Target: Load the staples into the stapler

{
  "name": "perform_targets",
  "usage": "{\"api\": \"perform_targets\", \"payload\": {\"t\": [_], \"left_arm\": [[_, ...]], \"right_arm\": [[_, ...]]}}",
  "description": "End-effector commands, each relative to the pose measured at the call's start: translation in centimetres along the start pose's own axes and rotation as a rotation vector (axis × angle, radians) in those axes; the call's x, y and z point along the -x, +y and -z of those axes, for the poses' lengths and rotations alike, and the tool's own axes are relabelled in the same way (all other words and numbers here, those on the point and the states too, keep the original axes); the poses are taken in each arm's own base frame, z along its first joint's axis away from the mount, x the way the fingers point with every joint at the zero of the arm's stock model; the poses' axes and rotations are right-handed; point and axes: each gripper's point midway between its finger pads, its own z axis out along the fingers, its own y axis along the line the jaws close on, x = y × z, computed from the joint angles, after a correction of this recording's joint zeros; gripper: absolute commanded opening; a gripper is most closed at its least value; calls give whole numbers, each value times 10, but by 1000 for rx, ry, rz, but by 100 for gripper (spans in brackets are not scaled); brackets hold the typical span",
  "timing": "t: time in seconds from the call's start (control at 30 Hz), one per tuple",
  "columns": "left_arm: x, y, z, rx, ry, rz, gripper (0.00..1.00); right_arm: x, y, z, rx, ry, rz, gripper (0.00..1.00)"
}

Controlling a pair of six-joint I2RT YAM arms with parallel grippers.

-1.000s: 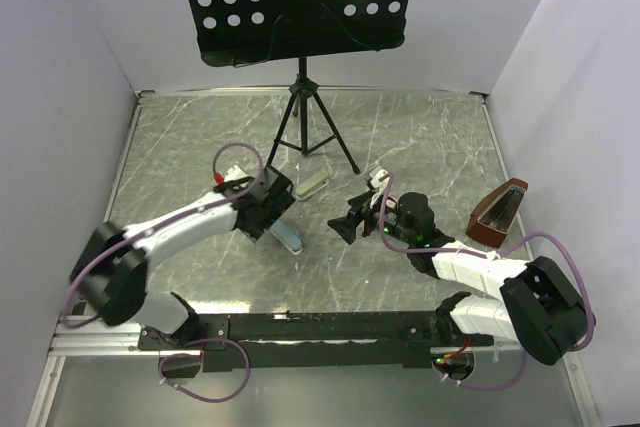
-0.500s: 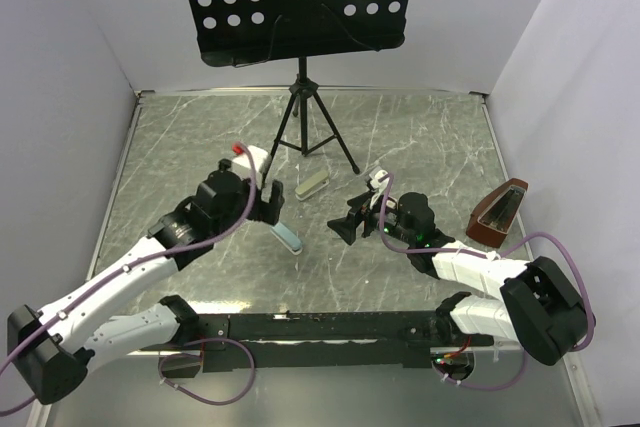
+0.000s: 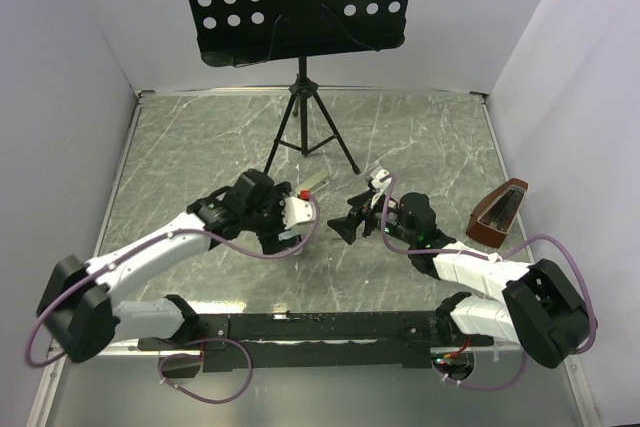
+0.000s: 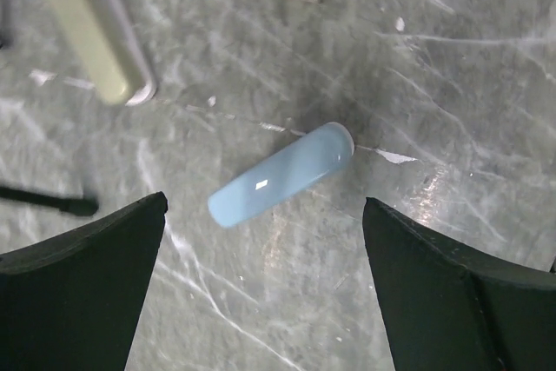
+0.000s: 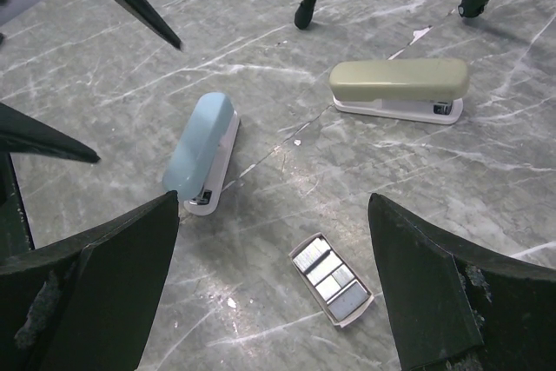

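Staples box point(image 5: 333, 280), open on silvery strips, lies on the marble table point(image 5: 261, 41) before the right gripper point(image 5: 274, 206), whose jaws stand wide and empty. Nearby lie a blue stapler point(image 5: 201, 152) and a beige stapler point(image 5: 400, 87). Left gripper point(image 4: 265, 206), equally wide, hangs over the blue stapler, holding nothing.

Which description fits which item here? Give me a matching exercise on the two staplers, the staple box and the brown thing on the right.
Things:
1. blue stapler
2. beige stapler
3. staple box
4. brown wedge

Descriptions:
A. open, silvery strips showing
B. near the right wall
C. below the open left tool
D. closest to the feet of the tripod

Pairs: 1-C, 2-D, 3-A, 4-B
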Motion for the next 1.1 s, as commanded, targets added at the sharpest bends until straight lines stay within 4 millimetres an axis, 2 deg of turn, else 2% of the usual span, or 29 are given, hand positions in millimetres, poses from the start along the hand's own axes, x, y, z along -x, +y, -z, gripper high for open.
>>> {"api": "perform_targets", "payload": {"t": [0.0,0.27,0.47,0.6,0.93,1.07], "left_arm": [[8,-9,-14,-134,-1,-117,99],[0,-16,-38,-220,24,-125,98],[-5,-14,-59,-261,67,-101,85],[-4,-14,-67,-283,78,-98,76],[-18,-25,-72,-292,109,-106,76],[-22,-24,-74,-292,136,-102,71]], "right_arm": [[23,0,1,-1,-75,50,96],[21,-2,0,-9,-69,48,96],[21,-3,-2,-8,-64,46,96],[20,-4,-2,-11,-61,46,96],[17,-5,-4,-15,-48,42,96],[17,-6,-4,-16,-49,42,96]]}}
